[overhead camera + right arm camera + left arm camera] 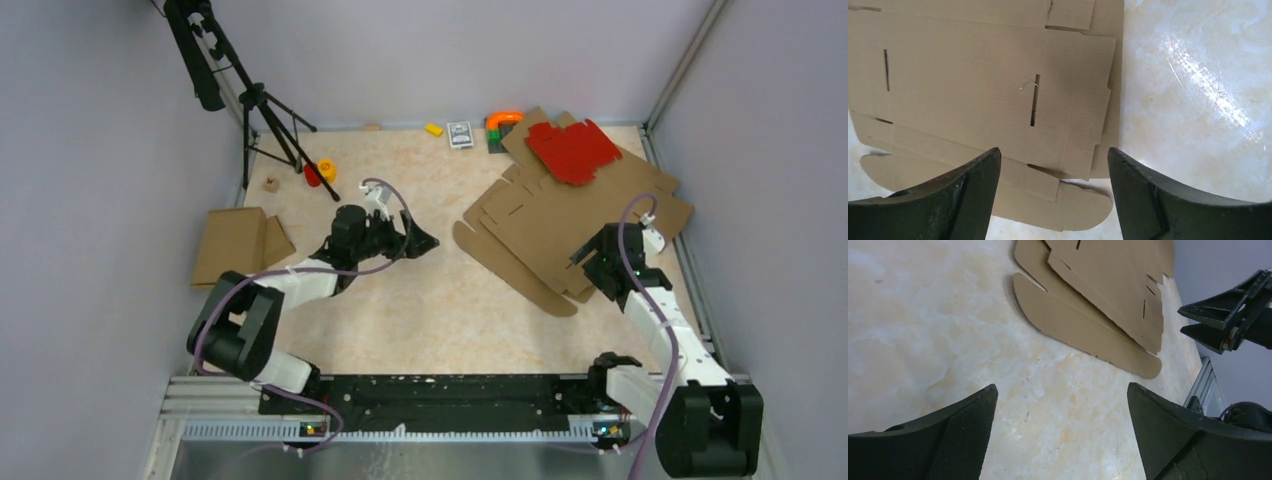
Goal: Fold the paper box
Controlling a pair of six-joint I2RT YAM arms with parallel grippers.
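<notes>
The paper box (pixel 560 225) lies flat on the right half of the table, as overlapping brown die-cut sheets with slits and rounded tabs. My right gripper (pixel 592 262) hangs over its near right corner, open with nothing between the fingers. In the right wrist view the cardboard (pixel 973 85) and a rounded tab (pixel 1083 207) lie below my right gripper (pixel 1054 157). My left gripper (pixel 425 240) is open over bare table, left of the cardboard and apart from it. In the left wrist view the sheets (pixel 1088 305) lie ahead of my left gripper (pixel 1062 395).
A red die-cut sheet (pixel 572 150) rests on the far part of the brown stack. A folded brown cardboard piece (pixel 235 245) sits at the left edge. A black tripod (pixel 270 110) stands back left. Small items line the back wall, including a card deck (pixel 460 134).
</notes>
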